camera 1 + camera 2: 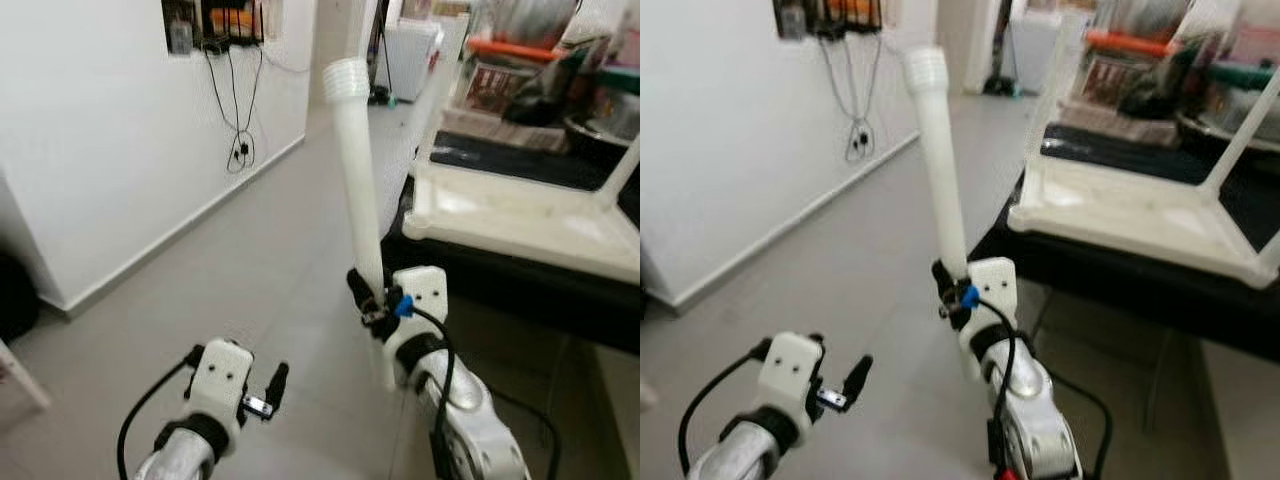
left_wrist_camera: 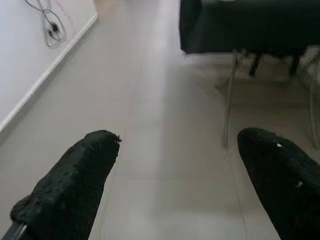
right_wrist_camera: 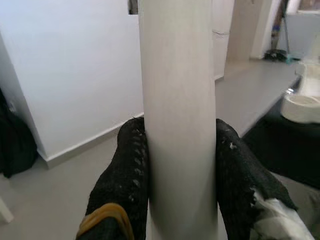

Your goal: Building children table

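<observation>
A: While the left gripper (image 1: pixel 268 392) hangs low over the floor (image 1: pixel 250 270), how are its fingers set?

B: Spread wide, holding nothing; bare tile lies between them in the wrist view.

A: And to its right?

B: The right gripper (image 1: pixel 372 300) is clamped on the white table leg (image 1: pixel 357 160), a finger pressed against each side. The leg stands nearly upright, threaded end on top, tilted slightly to the left.

A: Where is the table itself?

B: Further right, the white table top (image 1: pixel 500 215) lies upside down on a dark bench (image 1: pixel 520 270), with other legs already rising from it.

A: Risk?

B: The grip sits low on a long leg. In my judgement, a quick swing could pivot it between the pads, or knock the top's rim before the thread meets its socket.
</observation>
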`<state>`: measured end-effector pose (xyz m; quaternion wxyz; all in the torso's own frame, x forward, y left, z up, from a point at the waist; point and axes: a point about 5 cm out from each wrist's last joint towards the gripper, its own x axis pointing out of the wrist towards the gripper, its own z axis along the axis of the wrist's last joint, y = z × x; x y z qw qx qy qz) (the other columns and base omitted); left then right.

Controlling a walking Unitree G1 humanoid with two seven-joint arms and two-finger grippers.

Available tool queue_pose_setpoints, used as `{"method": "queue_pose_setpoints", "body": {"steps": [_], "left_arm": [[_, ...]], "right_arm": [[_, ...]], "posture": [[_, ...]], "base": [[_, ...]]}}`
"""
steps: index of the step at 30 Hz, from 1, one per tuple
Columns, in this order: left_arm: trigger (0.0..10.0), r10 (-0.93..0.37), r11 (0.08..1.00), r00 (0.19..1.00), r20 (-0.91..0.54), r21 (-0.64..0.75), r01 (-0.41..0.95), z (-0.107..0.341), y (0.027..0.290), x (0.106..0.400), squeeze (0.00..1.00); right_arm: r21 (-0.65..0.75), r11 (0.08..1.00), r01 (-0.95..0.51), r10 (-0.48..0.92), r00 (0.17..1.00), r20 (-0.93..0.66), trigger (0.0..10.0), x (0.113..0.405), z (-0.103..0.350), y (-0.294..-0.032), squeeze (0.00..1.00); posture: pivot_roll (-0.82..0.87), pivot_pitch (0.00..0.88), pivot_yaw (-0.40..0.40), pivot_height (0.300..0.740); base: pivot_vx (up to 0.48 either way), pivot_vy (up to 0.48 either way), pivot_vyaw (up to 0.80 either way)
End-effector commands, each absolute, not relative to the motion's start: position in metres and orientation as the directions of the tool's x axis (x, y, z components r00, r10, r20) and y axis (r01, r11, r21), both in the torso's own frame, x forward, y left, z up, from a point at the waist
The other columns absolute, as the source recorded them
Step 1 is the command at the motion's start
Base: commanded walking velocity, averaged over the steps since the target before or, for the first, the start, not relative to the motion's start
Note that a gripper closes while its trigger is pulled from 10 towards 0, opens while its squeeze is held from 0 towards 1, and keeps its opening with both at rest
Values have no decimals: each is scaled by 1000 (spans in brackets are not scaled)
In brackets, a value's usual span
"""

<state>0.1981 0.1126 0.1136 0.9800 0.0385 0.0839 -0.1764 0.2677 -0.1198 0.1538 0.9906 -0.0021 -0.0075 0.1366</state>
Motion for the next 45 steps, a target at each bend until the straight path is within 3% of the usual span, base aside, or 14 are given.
{"method": "queue_pose_setpoints", "body": {"steps": [1, 24, 45], "left_arm": [[10000, -345, 932, 923, -171, 49, 358, 115, 112, 200, 0], [10000, -347, 930, 925, -157, 71, 361, 115, 111, 200, 0], [10000, -319, 944, 936, -152, 43, 328, 118, 115, 203, 0]], "right_arm": [[-14, 966, -258, 259, 965, 40, 10000, 269, 160, -121, 0], [-1, 969, -246, 246, 967, 59, 10000, 270, 162, -119, 0], [6, 972, -233, 232, 971, 63, 10000, 274, 165, -121, 0]], "posture": [[84, 44, -94, 740], [83, 24, -95, 740], [84, 38, -96, 740]], "base": [[0, 0, -800], [0, 0, -800], [220, -278, 0]]}}
